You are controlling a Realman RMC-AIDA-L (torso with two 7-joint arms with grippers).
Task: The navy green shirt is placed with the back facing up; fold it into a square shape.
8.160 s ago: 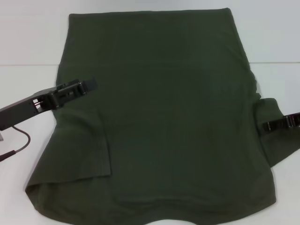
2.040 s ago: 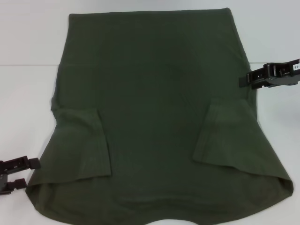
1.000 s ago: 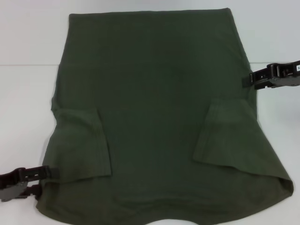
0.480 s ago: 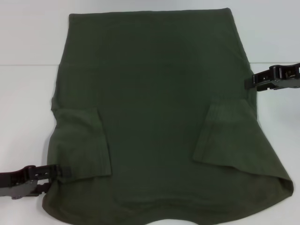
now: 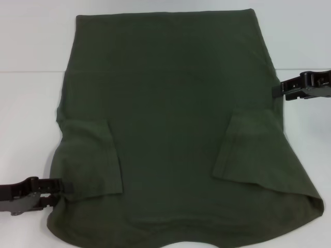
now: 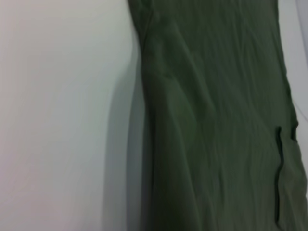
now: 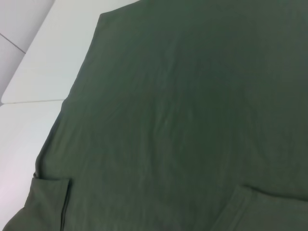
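The navy green shirt (image 5: pixel 170 119) lies flat on the white table (image 5: pixel 28 108), plain side up, with both sleeves folded inward onto the body: the left sleeve (image 5: pixel 90 157) and the right sleeve (image 5: pixel 251 150). My left gripper (image 5: pixel 57 192) is open, low at the shirt's near left edge, its fingertips touching the cloth just below the folded sleeve. My right gripper (image 5: pixel 278 90) hovers above the shirt's right edge, farther back, above the other sleeve. The left wrist view shows the shirt (image 6: pixel 216 120) and its side edge; the right wrist view shows the shirt (image 7: pixel 183 106) spread wide.
Bare white table shows on both sides of the shirt and behind it (image 5: pixel 165 5). A seam in the tabletop (image 5: pixel 31 71) runs across at about the height of the shirt's upper third. The shirt's near end reaches the bottom of the head view.
The left gripper came in from the near left to the shirt's edge and nudged the near left corner inward. The right gripper rose and moved back along the right edge.
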